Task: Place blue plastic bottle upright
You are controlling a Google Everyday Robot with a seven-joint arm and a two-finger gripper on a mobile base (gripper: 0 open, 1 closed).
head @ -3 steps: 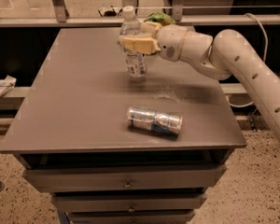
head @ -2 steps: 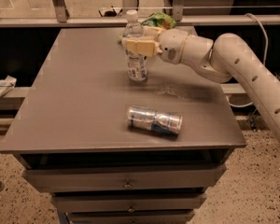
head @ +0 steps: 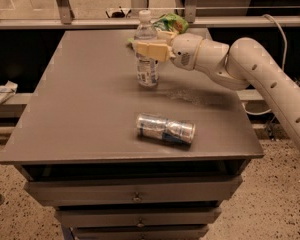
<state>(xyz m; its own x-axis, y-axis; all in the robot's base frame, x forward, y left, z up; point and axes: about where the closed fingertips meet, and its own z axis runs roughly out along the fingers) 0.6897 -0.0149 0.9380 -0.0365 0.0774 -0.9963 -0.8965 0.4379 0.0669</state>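
The grey surface (head: 90, 109) fills the middle of the frame, on top of a cabinet of drawers (head: 135, 196). The white arm (head: 260, 69) reaches in from the right edge toward the upper centre, much as it did a second ago. It has drifted slightly to the right in the frame.

The claw (head: 146, 48) is at the upper centre, opening around the blue plastic bottle (head: 147, 74). Its pale near finger crosses the front of the bottle just below the shoulder. A second ago the bottle leaned a little; now it is upright, white cap on top. Its base appears to meet the surface directly below the claw.

A silver-blue can (head: 166, 128) lies on its side at lower centre, well apart from the bottle and unmoved. A green snack pouch (head: 171, 21) sits at the far edge behind the claw.
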